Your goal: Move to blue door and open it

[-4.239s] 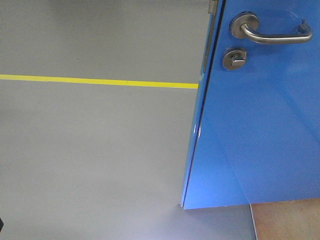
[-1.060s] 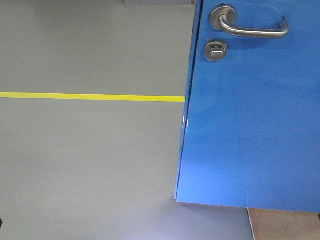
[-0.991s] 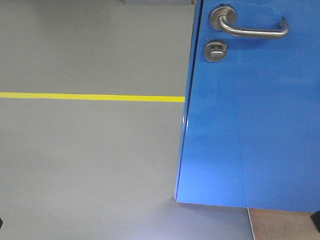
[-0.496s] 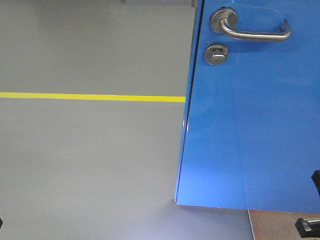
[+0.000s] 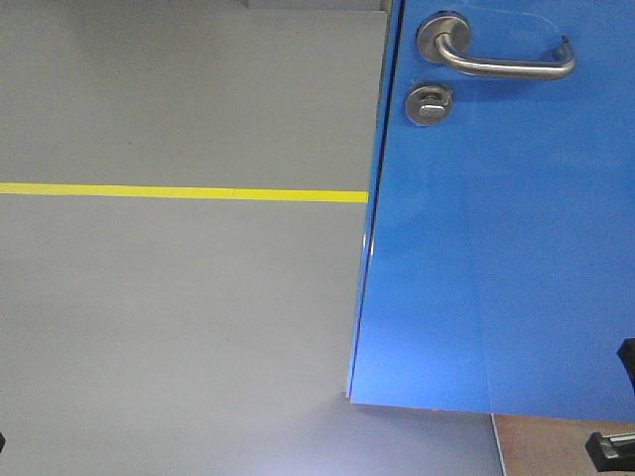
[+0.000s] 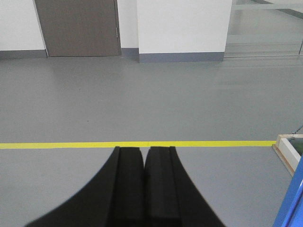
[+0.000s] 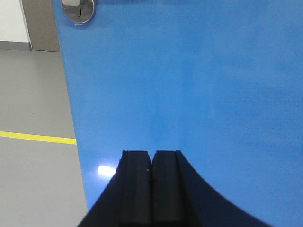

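Observation:
The blue door (image 5: 496, 258) fills the right half of the front view, its free edge near the middle. Its steel lever handle (image 5: 501, 61) and round thumb-turn lock (image 5: 429, 103) sit at the top. The door also fills the right wrist view (image 7: 189, 85), with the lock (image 7: 78, 9) at top left. My right gripper (image 7: 152, 153) is shut and empty, pointing at the door panel below the lock; part of that arm shows at the front view's lower right (image 5: 615, 446). My left gripper (image 6: 143, 149) is shut and empty, pointing over open floor left of the door.
A yellow floor line (image 5: 179, 192) crosses the grey floor left of the door. A brown door (image 6: 78, 26) and white walls stand far off. A white wooden frame (image 6: 289, 151) lies on the floor at right. A tan floor patch (image 5: 556, 446) shows under the door.
The view has shifted so the door sits further left and its handle higher than four seconds ago. Since then, part of the right arm has come into the lower right corner.

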`<state>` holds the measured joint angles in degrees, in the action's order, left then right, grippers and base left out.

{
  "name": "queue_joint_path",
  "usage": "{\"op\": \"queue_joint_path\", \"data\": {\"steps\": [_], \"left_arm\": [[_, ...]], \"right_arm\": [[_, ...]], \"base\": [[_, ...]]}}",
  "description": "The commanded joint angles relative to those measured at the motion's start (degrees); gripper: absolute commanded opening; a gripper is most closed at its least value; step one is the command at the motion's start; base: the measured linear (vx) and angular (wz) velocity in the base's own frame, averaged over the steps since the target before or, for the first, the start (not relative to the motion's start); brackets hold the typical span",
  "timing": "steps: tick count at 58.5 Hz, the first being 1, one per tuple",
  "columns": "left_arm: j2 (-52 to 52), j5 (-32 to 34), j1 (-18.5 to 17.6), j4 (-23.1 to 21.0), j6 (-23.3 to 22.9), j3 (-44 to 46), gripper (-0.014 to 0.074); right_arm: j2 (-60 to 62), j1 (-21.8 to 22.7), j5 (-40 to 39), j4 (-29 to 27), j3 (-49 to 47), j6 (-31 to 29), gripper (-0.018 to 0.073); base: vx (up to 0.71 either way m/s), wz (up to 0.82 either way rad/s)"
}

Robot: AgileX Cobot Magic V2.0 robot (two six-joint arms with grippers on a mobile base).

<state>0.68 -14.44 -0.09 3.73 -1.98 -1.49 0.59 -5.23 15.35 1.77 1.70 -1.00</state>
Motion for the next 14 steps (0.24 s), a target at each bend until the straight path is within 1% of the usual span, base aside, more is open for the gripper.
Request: {"op": "queue_joint_path", "data": {"steps": [1,14], "left_arm": [[0.7,4.7,-0.4,-0.5,-0.3,1.5,0.0073],[0.7,4.7,-0.4,-0.5,-0.3,1.5,0.0073]], "right_arm": [[0.8,0.2,-4.3,0.3,0.1,-0.1,0.0012],[0.8,0.2,-4.3,0.3,0.1,-0.1,0.0012]], "base": [[0.00,0.00],[0.00,0.00]]}}
